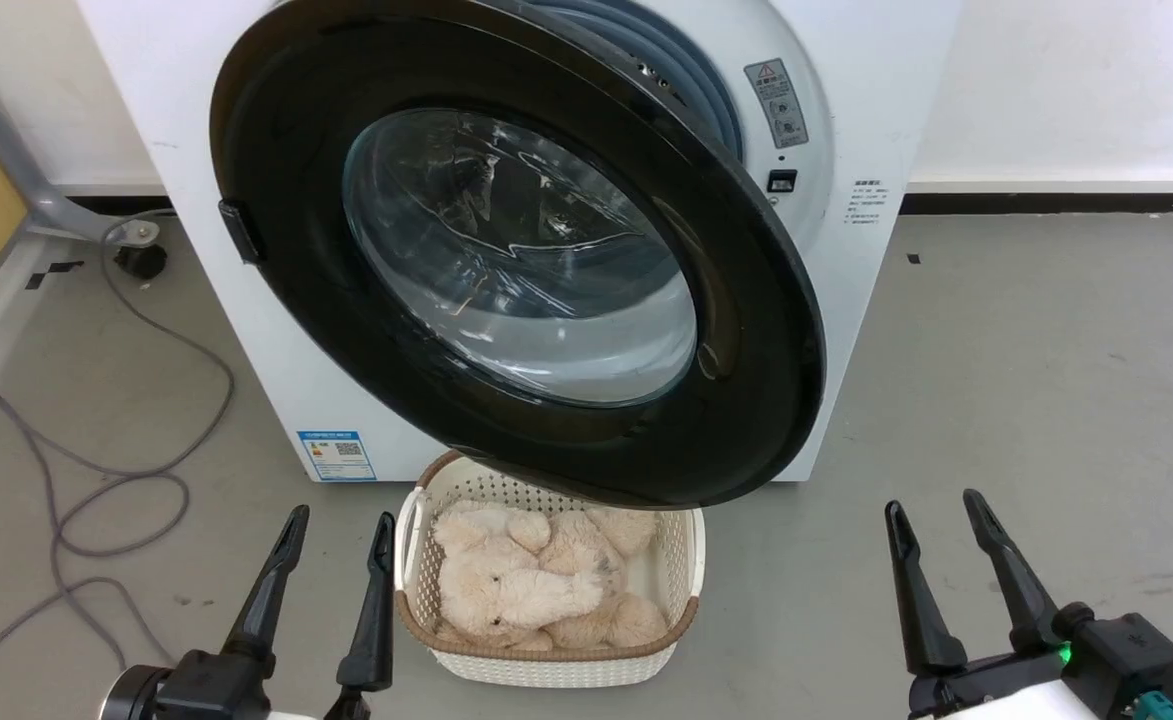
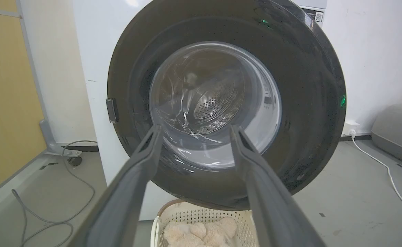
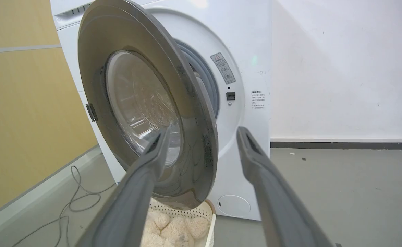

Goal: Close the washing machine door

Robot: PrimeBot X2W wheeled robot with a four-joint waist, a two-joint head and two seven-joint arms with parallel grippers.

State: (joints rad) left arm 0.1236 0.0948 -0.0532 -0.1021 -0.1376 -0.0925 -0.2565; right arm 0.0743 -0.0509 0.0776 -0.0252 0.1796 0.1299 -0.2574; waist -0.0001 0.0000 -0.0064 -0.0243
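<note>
Head view looks down at the big white front-loading washing machine [image 1: 276,380], which takes the upper part of the scene, from 11 o'clock to 1 o'clock. Its large round washing machine door [image 1: 506,250], with a glossy black ring and a clear bulging glass window, is not closed. It stands partly swung out, and its free edge at 3 o'clock is away from the white front. In the gap there, toward 1 o'clock, a piece of the grey rubber gasket ring [image 1: 686,70] can be seen.

Below the door, at 6 o'clock, a cream perforated plastic basket [image 1: 688,560] sits on the grey floor, and the lower edge of the door hangs over its far rim. Inside the basket lies a beige plush toy [image 1: 526,590]. A small blue sticker [image 1: 336,455] is on the lower corner of the machine, at 8 o'clock from the door. A thin grey cable [image 1: 96,500] curls on the floor at 9 o'clock.

The left gripper [image 1: 341,518] is at 7 o'clock, just beside the basket, with its two dark fingers spread apart and nothing between them. The right gripper [image 1: 933,502] is at 5 o'clock, also spread wide and empty. Neither one touches the door.
</note>
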